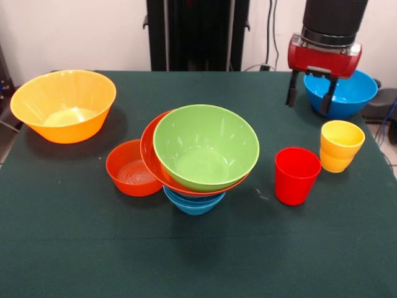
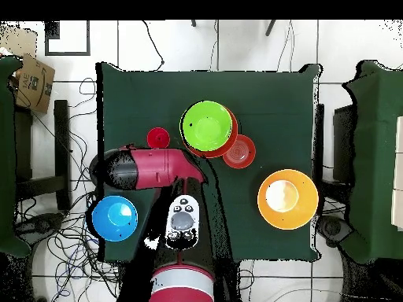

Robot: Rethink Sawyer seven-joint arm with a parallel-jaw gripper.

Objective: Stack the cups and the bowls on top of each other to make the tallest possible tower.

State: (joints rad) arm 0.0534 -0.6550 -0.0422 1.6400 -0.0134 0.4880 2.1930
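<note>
A tower stands mid-table: a green bowl (image 1: 205, 148) sits tilted in a wider red-orange bowl (image 1: 151, 155), on a blue bowl (image 1: 193, 202). The green bowl also shows in the overhead view (image 2: 206, 127). A small red-orange bowl (image 1: 131, 169) touches the tower's left side. A large orange-yellow bowl (image 1: 64, 105) stands far left. A red cup (image 1: 296, 175) and a yellow cup (image 1: 340, 145) stand upright at the right. Another blue bowl (image 1: 347, 93) sits at the back right. My gripper (image 1: 308, 99) hangs open and empty just in front of that bowl, above the table.
The table has a dark green cloth (image 1: 74, 248). In the overhead view the red arm (image 2: 157, 167) lies across the table's left side and hides the yellow cup. The robot's black pedestal (image 1: 197, 34) stands at the table's far edge.
</note>
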